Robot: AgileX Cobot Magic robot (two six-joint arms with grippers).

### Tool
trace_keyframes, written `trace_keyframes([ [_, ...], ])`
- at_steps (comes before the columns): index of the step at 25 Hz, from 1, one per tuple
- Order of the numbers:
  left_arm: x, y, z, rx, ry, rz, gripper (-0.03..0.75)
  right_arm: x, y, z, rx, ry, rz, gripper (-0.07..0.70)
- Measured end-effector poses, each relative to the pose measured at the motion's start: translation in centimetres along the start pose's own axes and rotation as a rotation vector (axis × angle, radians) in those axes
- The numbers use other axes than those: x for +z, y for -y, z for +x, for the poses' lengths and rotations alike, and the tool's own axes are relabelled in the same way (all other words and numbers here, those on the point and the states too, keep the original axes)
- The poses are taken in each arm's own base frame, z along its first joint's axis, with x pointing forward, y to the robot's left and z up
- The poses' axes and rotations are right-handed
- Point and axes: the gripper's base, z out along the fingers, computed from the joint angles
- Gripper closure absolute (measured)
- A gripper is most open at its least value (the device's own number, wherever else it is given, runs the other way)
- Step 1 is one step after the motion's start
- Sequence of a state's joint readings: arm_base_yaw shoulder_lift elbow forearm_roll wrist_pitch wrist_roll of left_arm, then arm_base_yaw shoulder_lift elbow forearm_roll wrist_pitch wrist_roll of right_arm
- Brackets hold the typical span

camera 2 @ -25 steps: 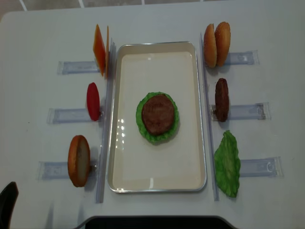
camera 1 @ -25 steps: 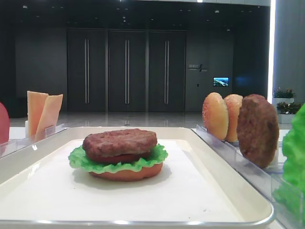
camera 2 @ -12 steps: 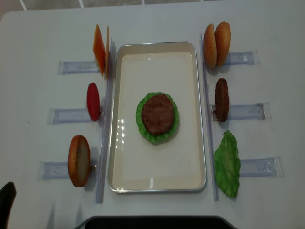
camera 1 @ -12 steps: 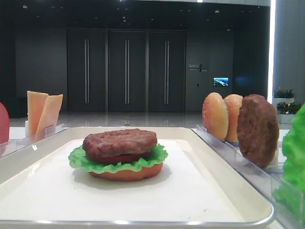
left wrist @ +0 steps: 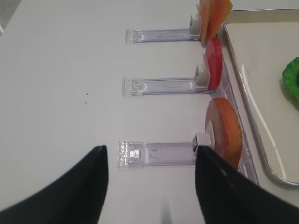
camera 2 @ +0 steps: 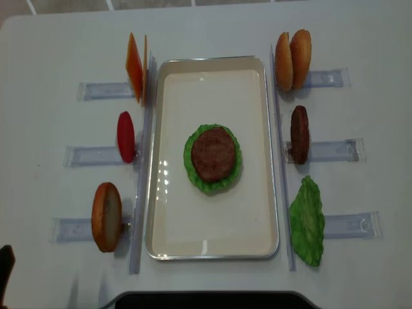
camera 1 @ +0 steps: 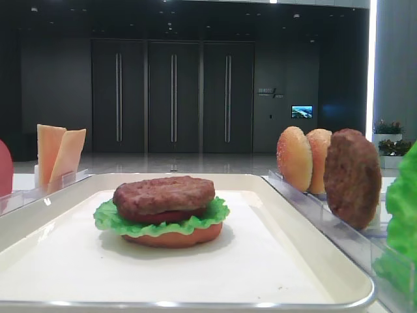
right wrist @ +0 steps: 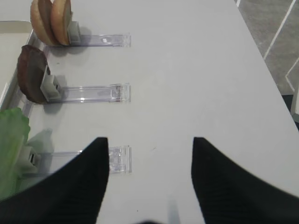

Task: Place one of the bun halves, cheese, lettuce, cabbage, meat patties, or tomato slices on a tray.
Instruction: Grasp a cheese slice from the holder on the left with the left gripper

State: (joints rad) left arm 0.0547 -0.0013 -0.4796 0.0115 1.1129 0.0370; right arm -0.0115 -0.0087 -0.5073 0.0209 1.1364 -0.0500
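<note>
**A:** Which piece goes next, and which arm is nearer to it?

**B:** The stack on the tray point(camera 2: 264, 161) already has a bun bottom, lettuce, what looks like tomato, and a meat patty point(camera 2: 212, 153) on top. My guess is cheese point(camera 2: 134, 67) next. The two slices stand on edge in the far rack on the left side of the bench point(camera 2: 58, 38), just outside the tray's far left corner.

**A:** So it falls to the left arm?

**B:** Yes. The left hand point(left wrist: 150, 186) hangs low over the near-left bench, its two fingers apart with nothing between them. From its wrist view the cheese point(left wrist: 214, 13) lies ahead and to the right, past the bun half point(left wrist: 225, 133) and the tomato slice point(left wrist: 214, 63).

**A:** And how do the slices lie?

**B:** Upright, broad faces pointing along the rack, thin edges up. The fingers would likely need to straddle one slice across its thickness.

**A:** The right hand?

**B:** The right hand point(right wrist: 149, 179) is also open and empty, well apart across the tray.
</note>
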Motion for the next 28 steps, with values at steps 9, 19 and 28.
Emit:
trace_keyframes([
  [9,8.0,0.1,-6.3,-0.113,-0.388,0.025,0.272,0.0,0.0,0.0,0.000,0.000,0.000,0.252],
  [19,23.9,-0.3,-15.9,-0.081,-0.610,0.018,0.272,0.0,0.0,0.0,0.000,0.000,0.000,0.252],
  [28,33.2,0.1,-20.2,-0.099,-0.654,0.047,0.272,0.0,0.0,0.0,0.000,0.000,0.000,0.252],
])
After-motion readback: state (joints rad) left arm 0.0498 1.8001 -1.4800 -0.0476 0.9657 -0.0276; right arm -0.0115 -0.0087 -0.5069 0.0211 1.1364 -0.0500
